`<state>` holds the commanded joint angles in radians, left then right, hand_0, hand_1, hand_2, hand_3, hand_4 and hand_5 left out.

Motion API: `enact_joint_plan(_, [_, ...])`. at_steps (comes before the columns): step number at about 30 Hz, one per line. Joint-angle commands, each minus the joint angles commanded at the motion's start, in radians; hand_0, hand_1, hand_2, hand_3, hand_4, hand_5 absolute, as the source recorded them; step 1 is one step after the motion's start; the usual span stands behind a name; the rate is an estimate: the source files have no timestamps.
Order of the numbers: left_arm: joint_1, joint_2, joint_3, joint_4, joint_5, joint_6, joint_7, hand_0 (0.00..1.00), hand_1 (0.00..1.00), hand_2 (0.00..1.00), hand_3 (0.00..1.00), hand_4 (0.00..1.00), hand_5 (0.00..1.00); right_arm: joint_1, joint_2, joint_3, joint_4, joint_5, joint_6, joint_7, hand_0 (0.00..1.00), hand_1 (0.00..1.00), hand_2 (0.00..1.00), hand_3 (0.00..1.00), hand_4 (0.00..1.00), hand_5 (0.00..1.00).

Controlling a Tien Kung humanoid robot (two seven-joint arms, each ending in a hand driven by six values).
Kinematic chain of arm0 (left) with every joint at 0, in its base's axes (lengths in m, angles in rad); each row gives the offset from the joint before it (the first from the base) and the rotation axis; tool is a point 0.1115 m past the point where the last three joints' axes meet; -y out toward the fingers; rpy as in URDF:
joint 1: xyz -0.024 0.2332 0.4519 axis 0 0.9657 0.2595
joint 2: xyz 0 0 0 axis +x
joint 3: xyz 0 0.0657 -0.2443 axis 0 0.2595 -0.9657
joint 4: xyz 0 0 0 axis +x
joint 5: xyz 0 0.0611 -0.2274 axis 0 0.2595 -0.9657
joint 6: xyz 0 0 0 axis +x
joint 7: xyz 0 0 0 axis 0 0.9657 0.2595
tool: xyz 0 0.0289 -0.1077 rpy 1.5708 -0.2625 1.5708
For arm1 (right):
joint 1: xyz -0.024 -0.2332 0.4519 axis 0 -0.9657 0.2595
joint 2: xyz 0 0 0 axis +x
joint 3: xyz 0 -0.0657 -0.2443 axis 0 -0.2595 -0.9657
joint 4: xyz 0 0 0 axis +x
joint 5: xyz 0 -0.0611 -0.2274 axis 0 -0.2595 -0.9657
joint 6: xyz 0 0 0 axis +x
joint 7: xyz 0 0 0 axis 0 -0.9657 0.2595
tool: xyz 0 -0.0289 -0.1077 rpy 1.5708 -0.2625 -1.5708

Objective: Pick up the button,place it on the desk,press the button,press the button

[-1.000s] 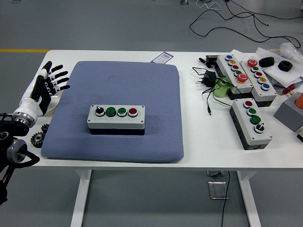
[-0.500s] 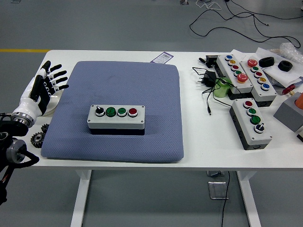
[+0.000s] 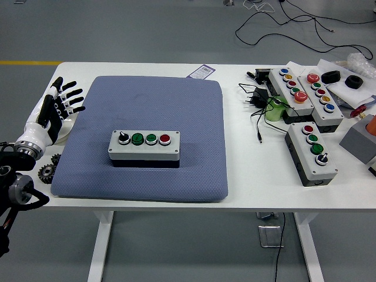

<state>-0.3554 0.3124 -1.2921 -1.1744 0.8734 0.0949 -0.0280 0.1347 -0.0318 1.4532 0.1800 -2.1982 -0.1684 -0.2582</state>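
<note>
- At the table's (image 3: 247,170) left edge, the left hand (image 3: 57,108) hovers with fingers spread wide, holding nothing, palm raised and tilted.
- On the blue pad (image 3: 153,106) sits the button box (image 3: 144,145), well apart from the hand.

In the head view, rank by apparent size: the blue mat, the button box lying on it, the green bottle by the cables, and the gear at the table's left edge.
1. blue mat
2. button box
3. green bottle
4. gear
The bottle and the gear look close in size, so their order is unsure.
</note>
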Motion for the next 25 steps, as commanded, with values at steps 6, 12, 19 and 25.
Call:
enact_joint_plan(6, [0.005,-0.002,0.003,-0.002,0.003,0.002,-0.001,0.677,0.788,0.811,0.842,0.664,0.998,-0.001,0.000,0.000,0.000,-0.004,0.001,0.000,0.677,0.652,0.699,0.644,0.332,0.192])
enact_joint_plan(12, [0.012,-0.004,0.003,-0.004,0.003,0.005,-0.003,0.677,0.789,0.811,0.841,0.664,0.998,-0.005,0.000,0.002,0.000,-0.011,0.003,0.000,0.677,0.652,0.699,0.644,0.332,0.193])
enact_joint_plan(19, [0.021,-0.003,-0.002,-0.005,0.004,0.007,-0.003,0.677,0.790,0.811,0.841,0.664,0.998,-0.009,-0.001,0.006,0.000,-0.020,0.003,0.001,0.677,0.652,0.699,0.643,0.332,0.195])
enact_joint_plan(25, [0.021,-0.003,-0.001,-0.006,0.004,0.007,-0.004,0.678,0.790,0.812,0.841,0.663,0.998,-0.009,-0.001,0.008,0.000,-0.025,0.002,0.001,0.676,0.652,0.699,0.644,0.332,0.193])
